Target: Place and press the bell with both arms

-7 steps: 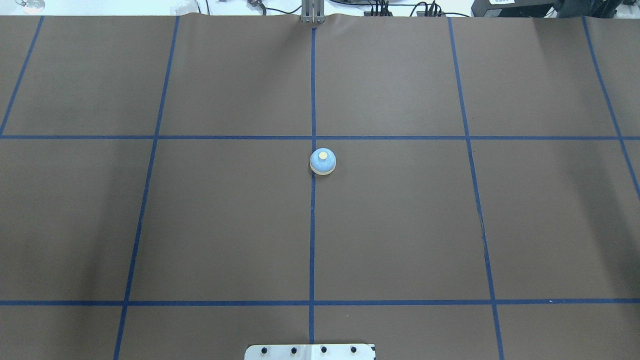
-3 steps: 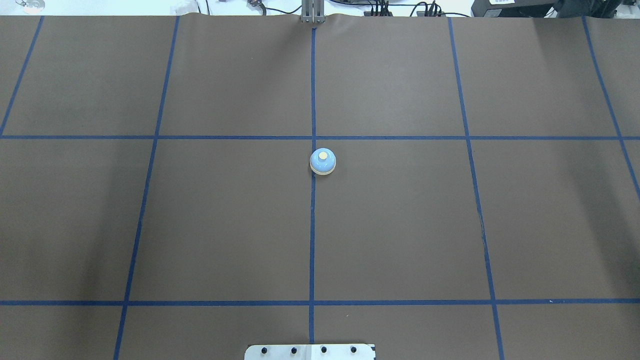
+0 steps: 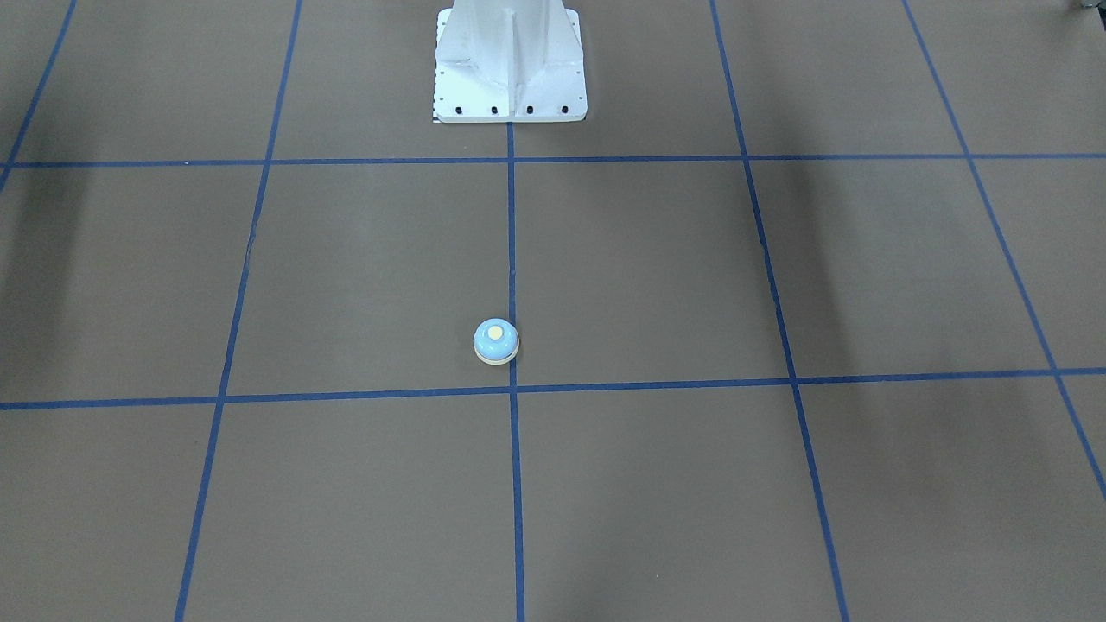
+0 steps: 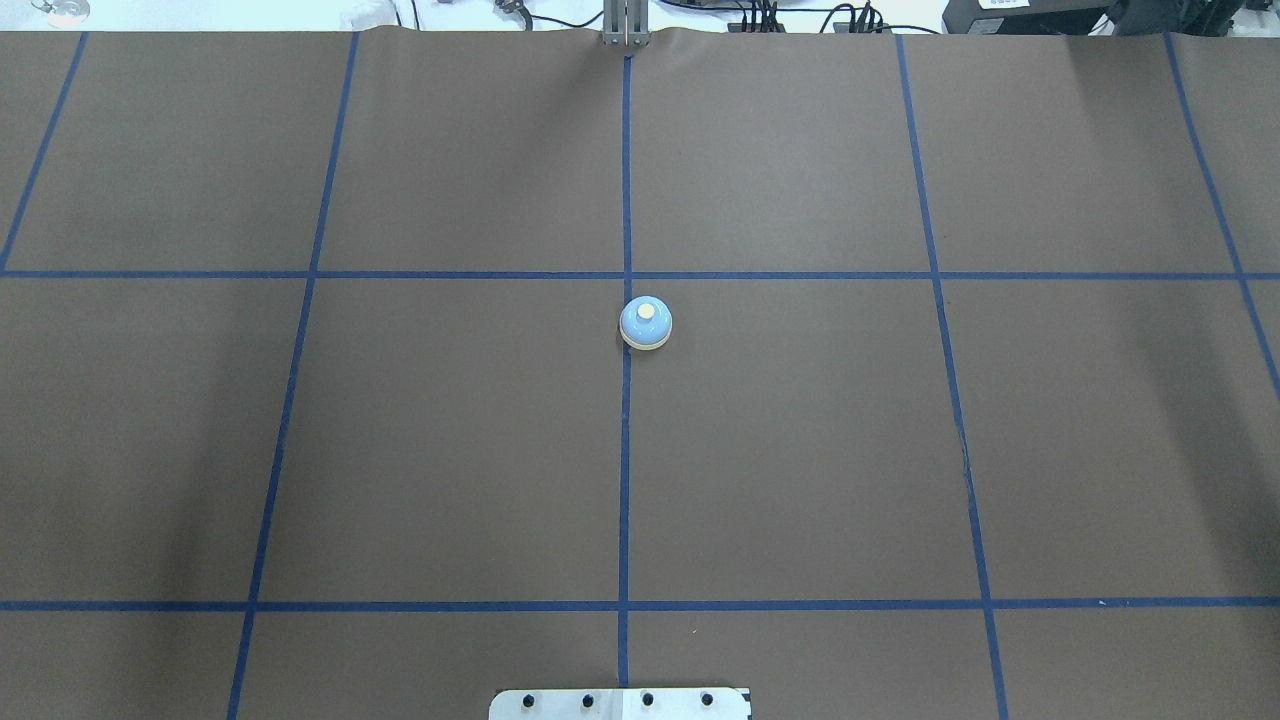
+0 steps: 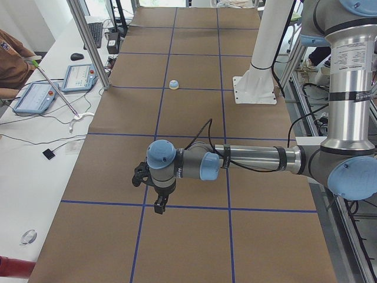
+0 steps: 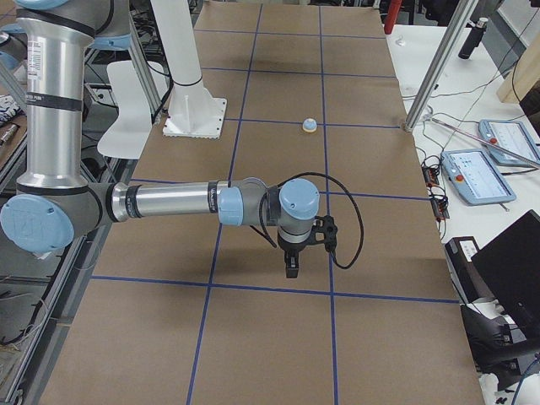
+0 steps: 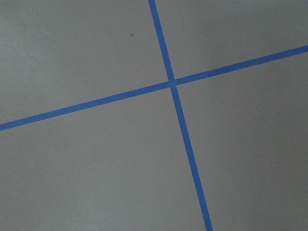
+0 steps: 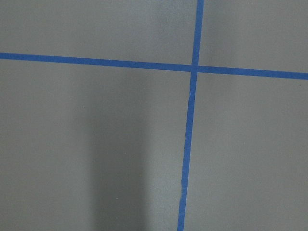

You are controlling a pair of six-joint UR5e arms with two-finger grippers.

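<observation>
The light-blue bell (image 4: 646,323) with its cream button stands upright on the brown mat, just right of the centre tape line; it also shows in the front view (image 3: 496,341) and small in both side views (image 5: 174,85) (image 6: 310,126). No arm appears in the overhead or front view. My left gripper (image 5: 159,206) hangs fingers down over the mat far from the bell, and my right gripper (image 6: 291,268) does the same at the other end. I cannot tell whether either is open or shut. The wrist views show only mat and blue tape.
The white pedestal (image 3: 510,60) stands at the robot's side of the mat. Blue tape lines (image 4: 625,450) form a grid. Aluminium posts (image 5: 88,41) (image 6: 439,67) and a side table with tablets (image 6: 477,173) and cables border the far edge.
</observation>
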